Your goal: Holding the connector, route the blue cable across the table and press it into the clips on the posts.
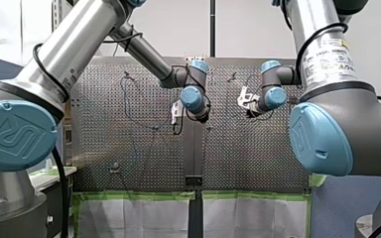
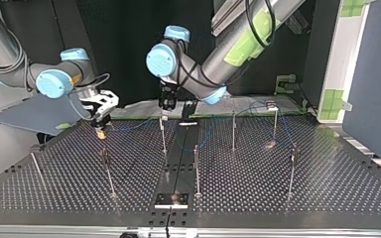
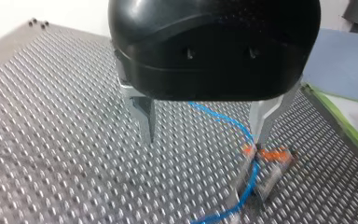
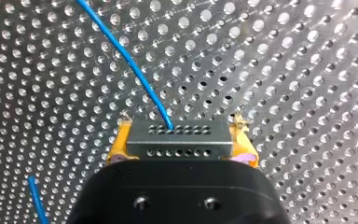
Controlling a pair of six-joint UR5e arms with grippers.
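Right gripper (image 4: 181, 143) pinching one connector (image 4: 177, 134), one blue cable (image 4: 135, 70), left gripper (image 3: 205, 138) spread, seven posts (image 2: 233, 131)

blue cable (image 4: 135, 70), yellow pads (image 4: 115, 148), perforated silver table (image 4: 284, 70)

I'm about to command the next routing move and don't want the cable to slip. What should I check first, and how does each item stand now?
1. Connector gripped by my right claw: ok, clamped between the yellow pads.
2. Blue cable seated in connector: ok.
3. My left claw open: ok, holding nothing.
4. Cable centred under left claw: not ok, it runs by one finger.
5. Cable pressed into clips on the posts: cannot tell, too small.
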